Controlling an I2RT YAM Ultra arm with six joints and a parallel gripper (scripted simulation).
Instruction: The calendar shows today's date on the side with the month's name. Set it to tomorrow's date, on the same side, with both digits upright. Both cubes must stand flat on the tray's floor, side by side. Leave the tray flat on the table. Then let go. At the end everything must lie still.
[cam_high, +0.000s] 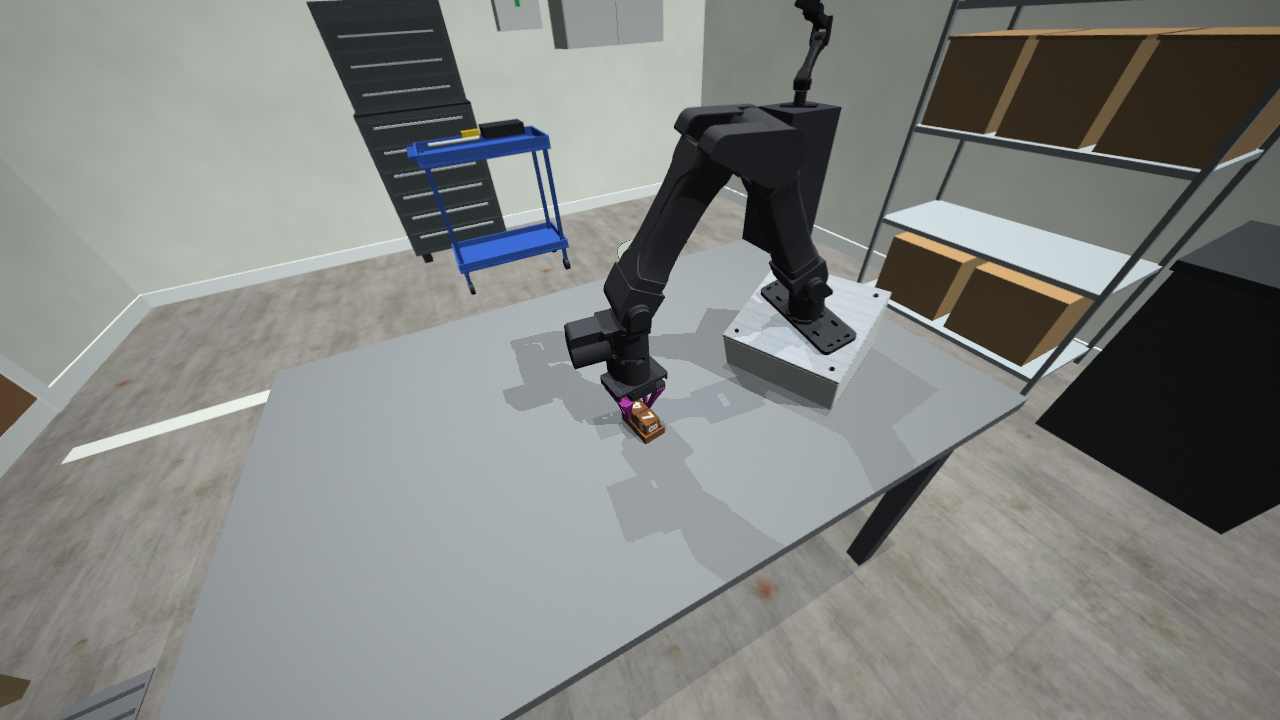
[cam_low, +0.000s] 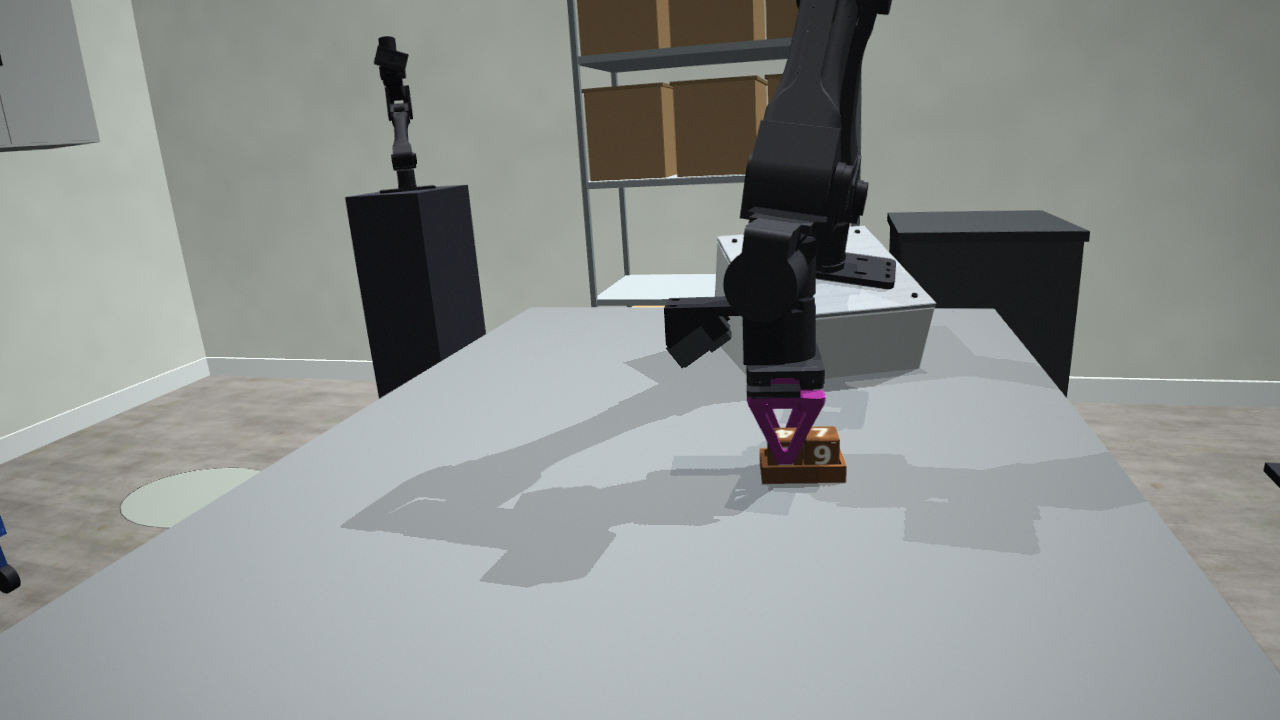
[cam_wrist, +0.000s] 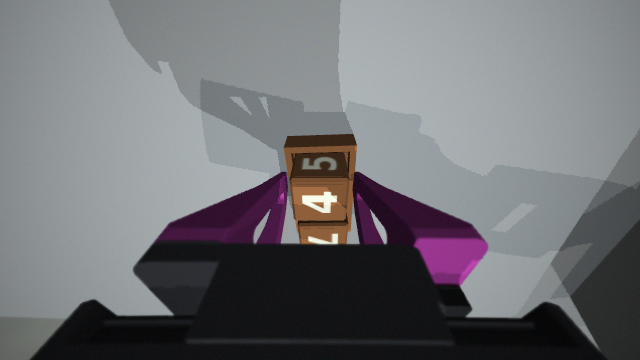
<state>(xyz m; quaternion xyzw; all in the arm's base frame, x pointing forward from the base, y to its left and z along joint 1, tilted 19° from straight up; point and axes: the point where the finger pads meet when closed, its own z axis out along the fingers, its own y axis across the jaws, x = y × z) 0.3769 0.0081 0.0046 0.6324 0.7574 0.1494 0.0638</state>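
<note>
A small wooden tray (cam_low: 802, 471) lies flat near the middle of the grey table and also shows in the top view (cam_high: 647, 428). Two wooden cubes stand side by side in it. The right cube (cam_low: 821, 445) shows a 9 on its front and a 7 on top. My gripper (cam_low: 787, 452) points straight down over the left cube (cam_low: 785, 440), which its purple fingers partly hide. In the wrist view the fingers stand on either side of the cube face marked 4 (cam_wrist: 320, 202), with narrow gaps. A dark 5 face (cam_wrist: 320, 164) lies beyond it. The gripper is open.
My arm's grey base block (cam_high: 805, 340) stands on the table behind the tray. A metal shelf with cardboard boxes (cam_high: 1074, 179) and a black cabinet (cam_high: 1190, 376) stand off the table's right side. A blue cart (cam_high: 501, 197) stands far off.
</note>
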